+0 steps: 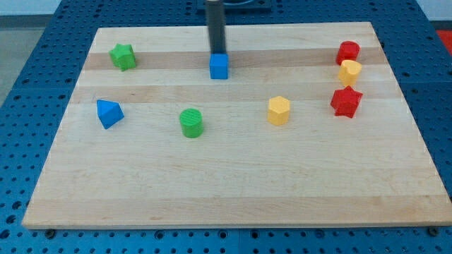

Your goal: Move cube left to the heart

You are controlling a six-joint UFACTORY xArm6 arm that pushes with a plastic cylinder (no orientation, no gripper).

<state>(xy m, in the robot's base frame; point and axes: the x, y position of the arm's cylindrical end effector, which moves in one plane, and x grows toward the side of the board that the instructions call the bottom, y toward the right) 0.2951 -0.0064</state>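
Observation:
The blue cube [219, 67] sits at the board's top centre. My tip [217, 53] is right at the cube's upper edge, touching or almost touching it; the dark rod comes down from the view's top. At the view's right stand a red block [347, 51], a yellow block [349, 72] that may be the heart, and a red star [346, 101]. I cannot make out the shapes of the upper two for sure. The cube is far to the left of this group.
A green star [123, 56] sits at the top left, a blue triangular block [109, 113] at the left, a green cylinder [191, 122] below the cube, and a yellow hexagonal block [279, 111] right of centre. The wooden board [226, 190] lies on a blue pegboard.

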